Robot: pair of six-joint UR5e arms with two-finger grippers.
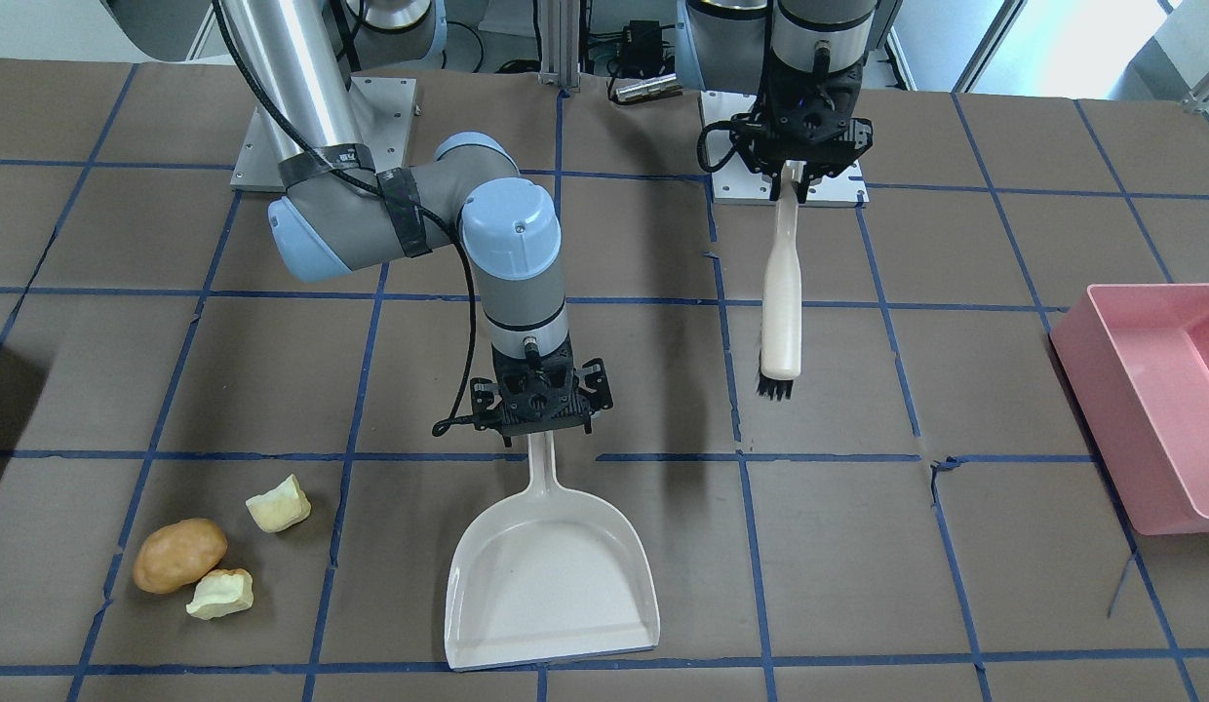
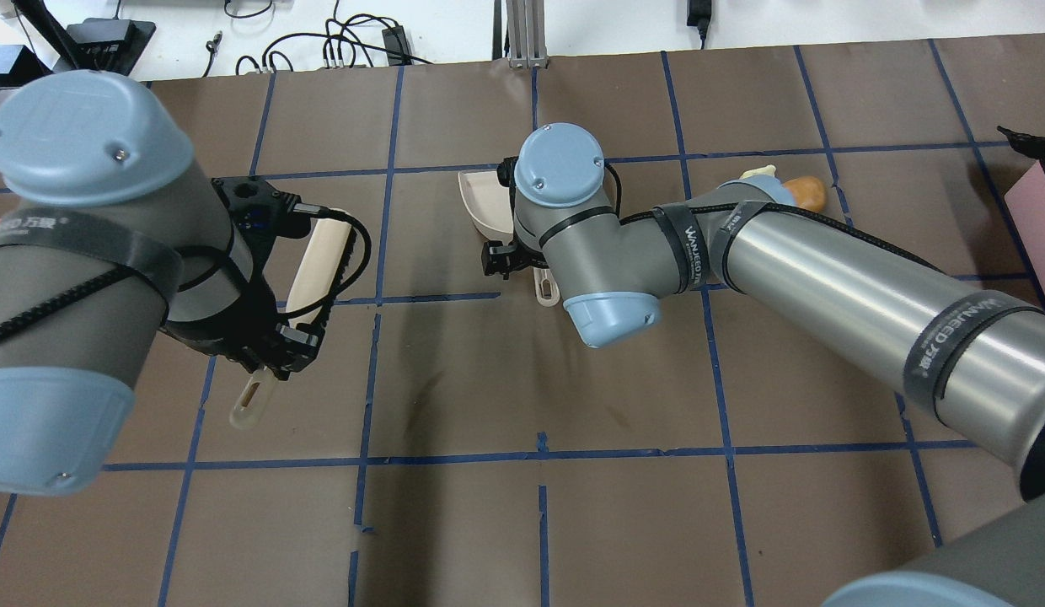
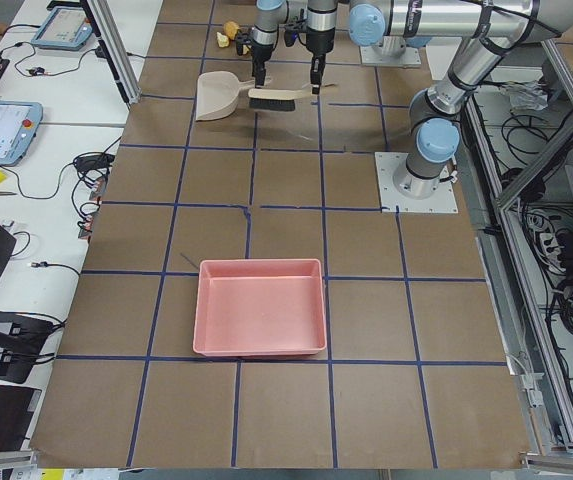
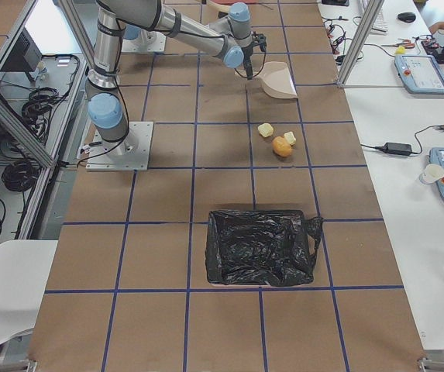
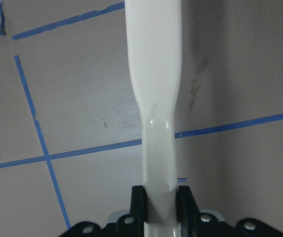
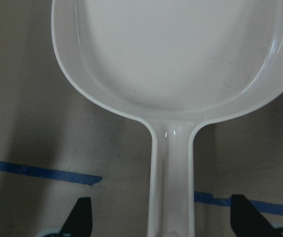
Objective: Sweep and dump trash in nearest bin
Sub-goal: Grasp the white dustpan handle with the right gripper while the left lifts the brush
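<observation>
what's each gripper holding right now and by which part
The left gripper is shut on the brush, at the thin end of its handle. The right gripper holds nothing; it stands open astride the dustpan handle.

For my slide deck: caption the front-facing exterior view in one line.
Left gripper grips the brush, right gripper open over the dustpan handle, trash beside it, pink bin opposite.

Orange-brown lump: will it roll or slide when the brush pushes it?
The orange-brown lump looks rounded and smooth, so it will probably roll rather than slide straight. A pale chunk lies close beside it and may get nudged along.
</observation>
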